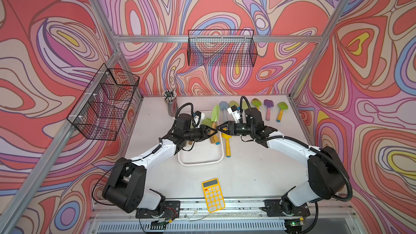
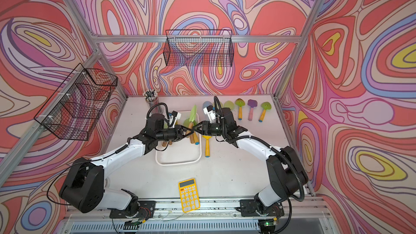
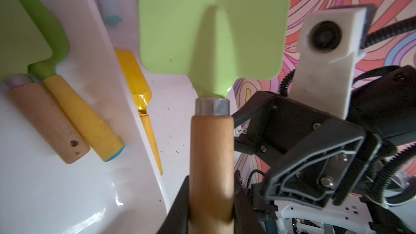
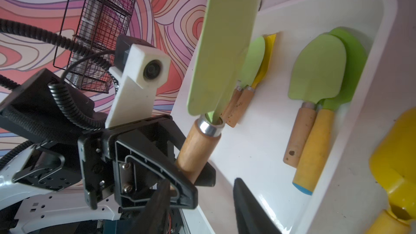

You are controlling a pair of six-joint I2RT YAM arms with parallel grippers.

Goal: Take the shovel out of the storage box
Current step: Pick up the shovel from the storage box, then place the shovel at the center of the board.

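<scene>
Two grippers above the storage box (image 1: 200,164): my left gripper (image 3: 211,203) squeezes the shovel (image 3: 211,30), my right gripper (image 4: 202,190) gapes, ready to take it.

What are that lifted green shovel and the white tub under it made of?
The shovel: its blade looks like painted metal or plastic, smooth matte green; the handle is wood, with visible grain; the collar is shiny metal. The storage box is probably glossy white plastic, since it shows reflections.

Light green shovel (image 2: 193,114) is gripped at its handle by left gripper (image 2: 188,131) over white storage box (image 2: 177,163). Right gripper (image 2: 197,128) is seen just beside. Yellow shovel (image 2: 206,146) is laid on worktop (image 2: 236,172).
</scene>
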